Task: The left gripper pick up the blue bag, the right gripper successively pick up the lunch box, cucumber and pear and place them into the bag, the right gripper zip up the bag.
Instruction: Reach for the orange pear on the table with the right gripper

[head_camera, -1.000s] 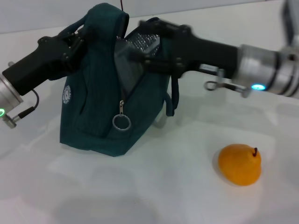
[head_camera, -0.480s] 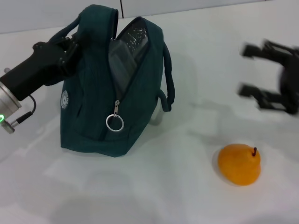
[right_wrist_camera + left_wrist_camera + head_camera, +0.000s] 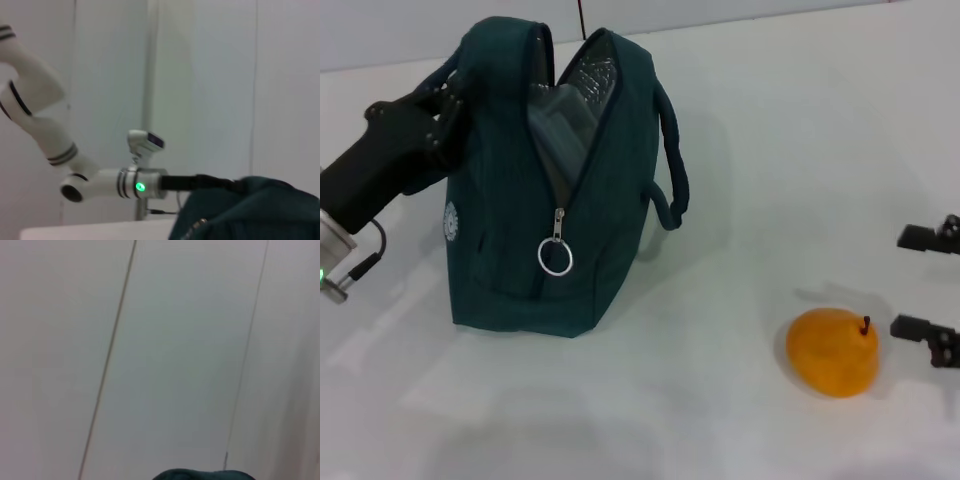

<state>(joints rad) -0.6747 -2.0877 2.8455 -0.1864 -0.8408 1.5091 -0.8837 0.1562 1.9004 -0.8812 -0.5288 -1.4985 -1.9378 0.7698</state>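
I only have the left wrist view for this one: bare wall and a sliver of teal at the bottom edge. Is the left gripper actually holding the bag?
Observer: Yes. In the head view the left gripper grips the blue bag by the handle on its side, and the bag stands upright.
Operator: Is the zip closed?
Observer: No. The top gapes open, and the ring pull hangs low on the front.
Operator: And the pear?
Observer: The pear lies on the table, apart from the bag. The right gripper is beside it with its fingers open.
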